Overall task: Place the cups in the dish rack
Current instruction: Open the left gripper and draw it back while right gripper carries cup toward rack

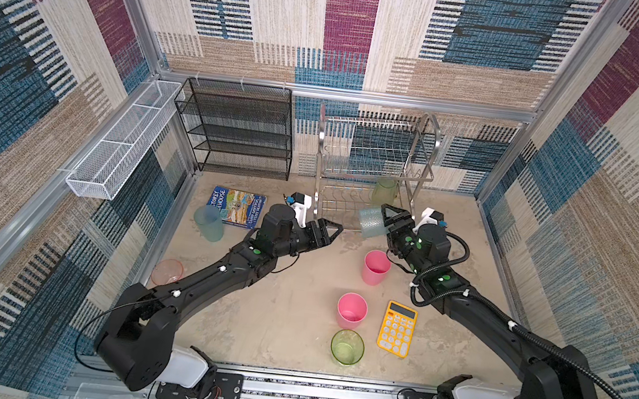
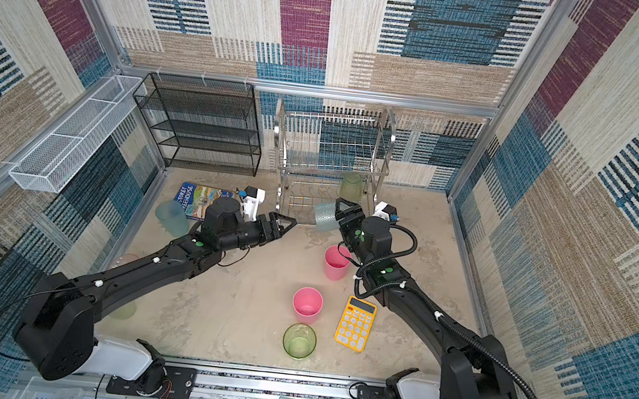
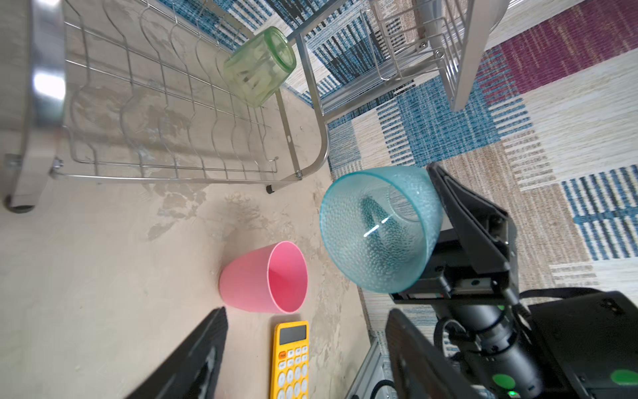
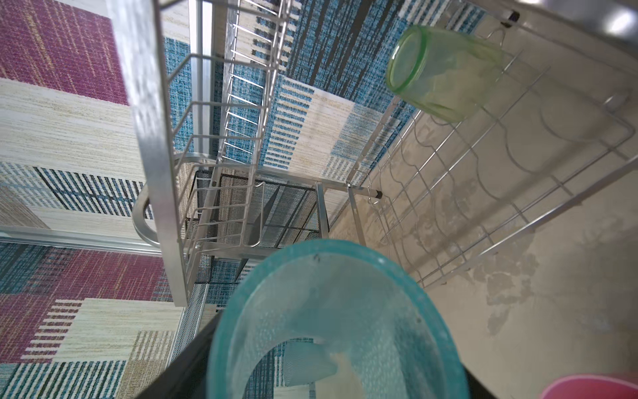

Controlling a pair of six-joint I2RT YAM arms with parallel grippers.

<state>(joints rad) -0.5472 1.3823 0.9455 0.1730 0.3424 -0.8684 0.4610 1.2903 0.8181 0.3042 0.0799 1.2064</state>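
The silver dish rack (image 1: 431, 140) stands at the back, with a green cup (image 1: 384, 192) standing upside down in its lower tier (image 3: 214, 179). My right gripper (image 1: 384, 221) is shut on a frosted teal cup (image 1: 370, 223), held sideways just in front of that tier; its base shows low in the right wrist view. My left gripper (image 1: 332, 233) hangs open and empty left of it, a short gap away. On the table stand two pink cups (image 1: 376, 266) (image 1: 351, 311), a green cup (image 1: 347, 347), a teal-blue cup (image 1: 209, 223) and a salmon cup (image 1: 167, 272).
A yellow calculator (image 1: 396, 333) lies right of the near pink cup. A book (image 1: 237, 206) lies at the back left, before the black mesh shelf unit (image 1: 239, 127). A white mesh trough (image 1: 124, 141) hangs on the left wall. Another greenish cup (image 2: 125, 309) shows partly under my left arm.
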